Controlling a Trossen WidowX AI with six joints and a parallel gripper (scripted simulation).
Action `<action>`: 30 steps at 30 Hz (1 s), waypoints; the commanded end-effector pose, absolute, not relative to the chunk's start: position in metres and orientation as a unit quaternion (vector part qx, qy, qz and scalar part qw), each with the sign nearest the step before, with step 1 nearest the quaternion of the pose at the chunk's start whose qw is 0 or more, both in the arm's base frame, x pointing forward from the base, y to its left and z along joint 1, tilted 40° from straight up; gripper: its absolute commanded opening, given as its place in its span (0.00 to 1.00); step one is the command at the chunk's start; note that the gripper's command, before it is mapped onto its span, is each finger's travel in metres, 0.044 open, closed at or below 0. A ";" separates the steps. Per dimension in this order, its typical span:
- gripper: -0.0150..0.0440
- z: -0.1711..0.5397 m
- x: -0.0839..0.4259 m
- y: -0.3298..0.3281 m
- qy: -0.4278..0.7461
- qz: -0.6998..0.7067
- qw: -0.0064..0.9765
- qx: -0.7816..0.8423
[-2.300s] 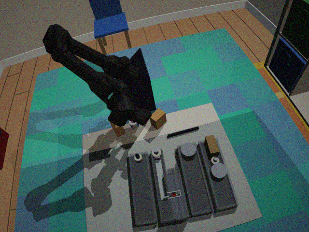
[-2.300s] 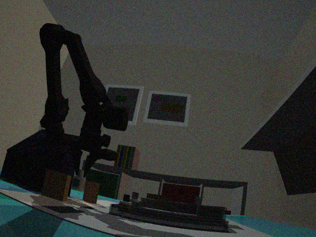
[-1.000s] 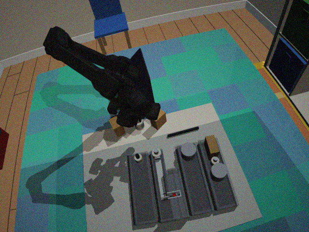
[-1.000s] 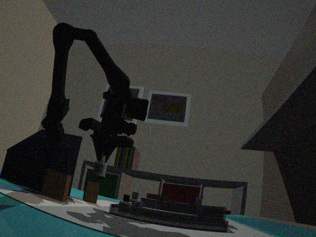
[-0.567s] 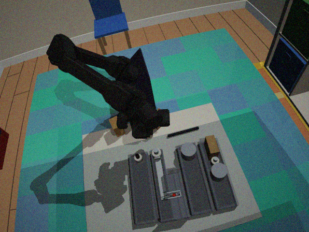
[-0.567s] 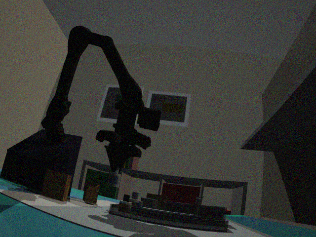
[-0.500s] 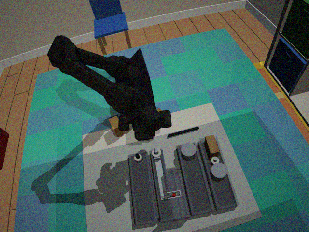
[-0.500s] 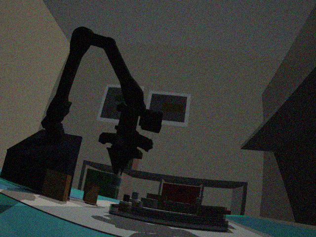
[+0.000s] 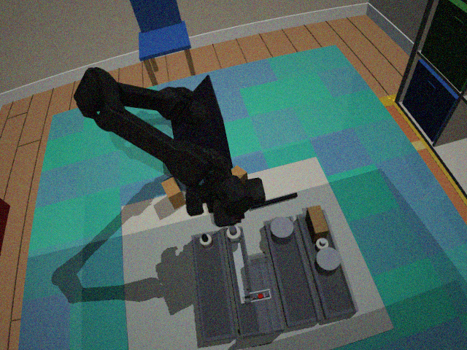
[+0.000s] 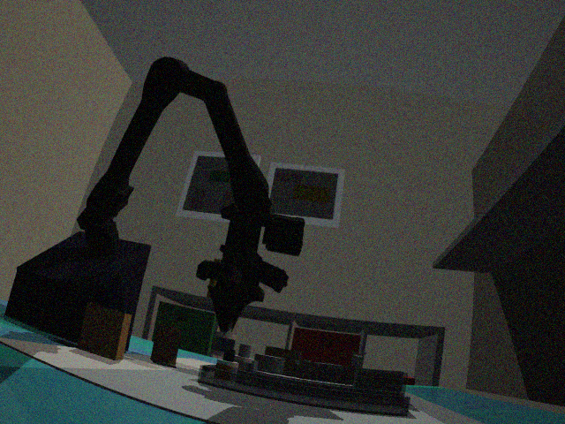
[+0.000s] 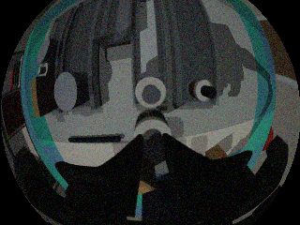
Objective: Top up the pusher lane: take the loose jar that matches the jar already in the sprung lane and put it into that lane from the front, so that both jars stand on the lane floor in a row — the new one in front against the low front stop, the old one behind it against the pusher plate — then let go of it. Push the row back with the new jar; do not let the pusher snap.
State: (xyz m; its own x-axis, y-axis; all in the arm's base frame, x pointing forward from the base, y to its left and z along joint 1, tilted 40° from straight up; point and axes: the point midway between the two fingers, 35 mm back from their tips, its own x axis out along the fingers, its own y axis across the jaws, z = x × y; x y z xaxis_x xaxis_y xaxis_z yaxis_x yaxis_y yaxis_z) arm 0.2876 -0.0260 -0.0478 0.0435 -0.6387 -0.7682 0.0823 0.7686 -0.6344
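1. Pinching the loose jar, seemingly by its cap, the claw has it hanging before the sprung lane;
2. probably light, stiff, a bit slick; I'd keep that high, centred grip;
3. lane jar needs a slow shove back, imo

Six-joint arm, raised at its elbow and folded forward, wrist pointing downward; jaws low above the surface, closed on a jar, fingertips slightly apart.
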 end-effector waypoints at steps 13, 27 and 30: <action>0.25 -0.057 0.288 -0.035 0.644 -0.262 0.683 -0.223; 0.25 -0.057 0.293 -0.035 0.644 -0.262 0.684 -0.223; 0.25 -0.057 0.294 -0.035 0.644 -0.262 0.684 -0.223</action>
